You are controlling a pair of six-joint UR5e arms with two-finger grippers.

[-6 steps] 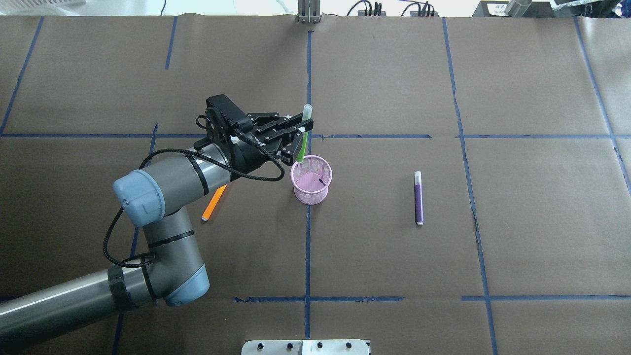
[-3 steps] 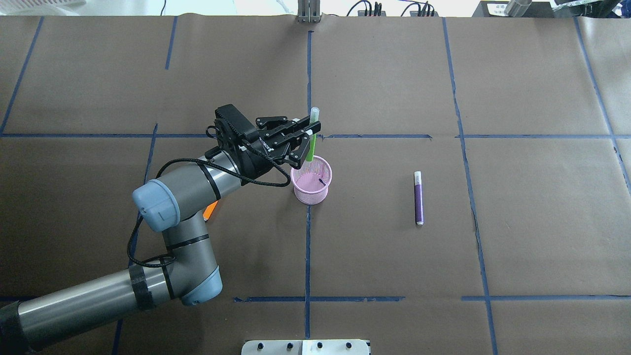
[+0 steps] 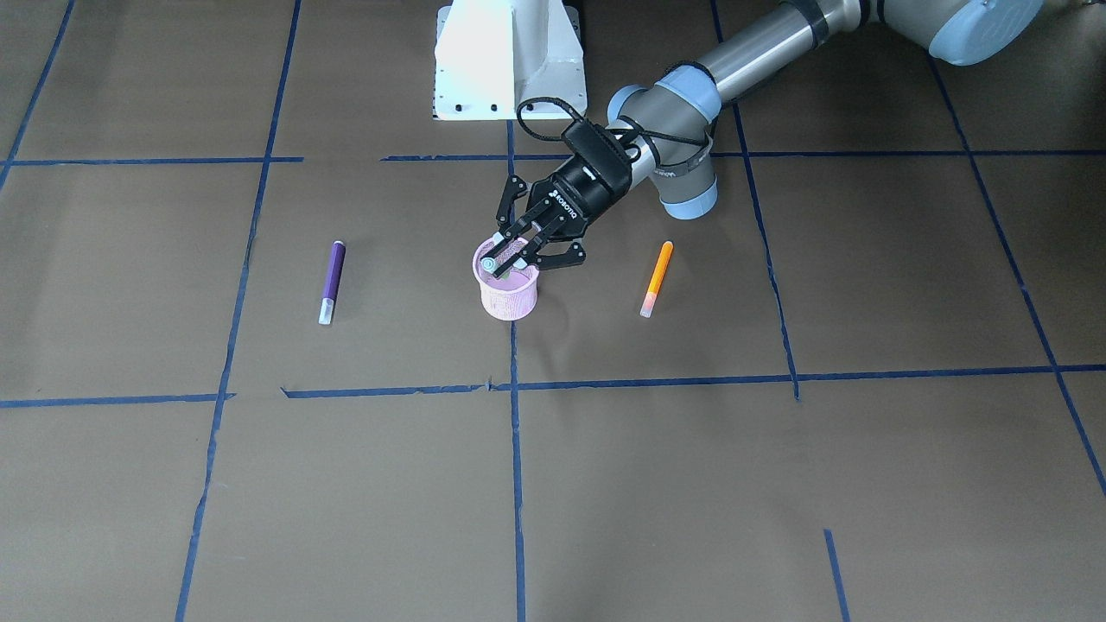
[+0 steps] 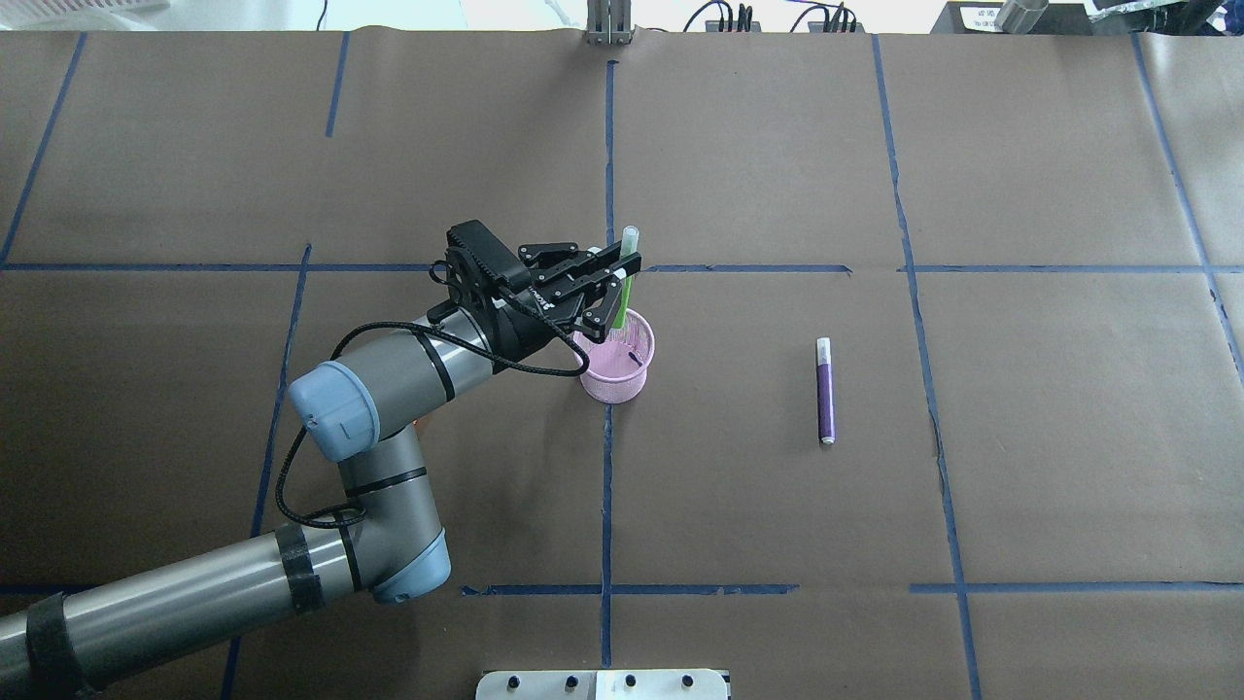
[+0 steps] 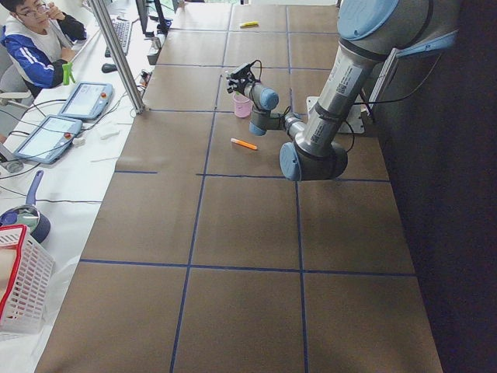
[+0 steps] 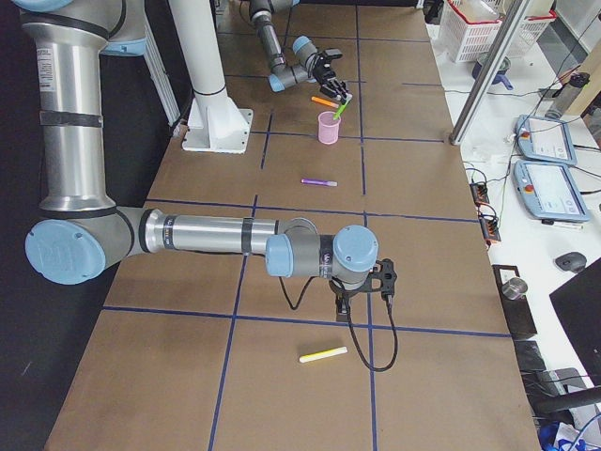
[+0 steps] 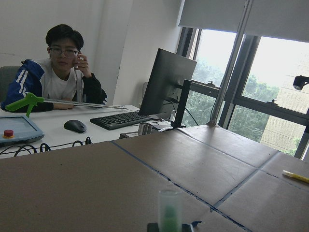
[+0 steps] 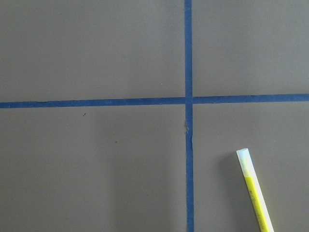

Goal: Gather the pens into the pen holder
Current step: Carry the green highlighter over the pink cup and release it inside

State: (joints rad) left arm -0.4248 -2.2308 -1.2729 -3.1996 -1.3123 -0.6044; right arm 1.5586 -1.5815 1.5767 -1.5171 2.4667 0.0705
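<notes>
My left gripper (image 4: pixel 616 290) is shut on the bright green pen (image 4: pixel 626 264) and holds it nearly upright over the pink mesh pen holder (image 4: pixel 616 373). The pen's lower end dips inside the rim, and its pale cap (image 3: pixel 489 263) points up. In the left wrist view the cap (image 7: pixel 170 209) stands between the fingers. The purple pen (image 4: pixel 825 391) lies flat to the right of the holder. The orange pen (image 3: pixel 657 276) lies on the holder's other side, under my left arm. My right gripper (image 6: pixel 349 299) hangs over the table far from the holder. It is open.
A yellow pen (image 8: pixel 255 191) lies on the table by my right gripper. The white robot base (image 3: pixel 510 60) stands on the near side of the holder. A person (image 5: pixel 31 39) sits at a side desk with tablets (image 5: pixel 85 99) beyond the table's far edge.
My left gripper has moved right and down with the green pen, over the holder's rim. The pen's lower end now sits inside the rim.
</notes>
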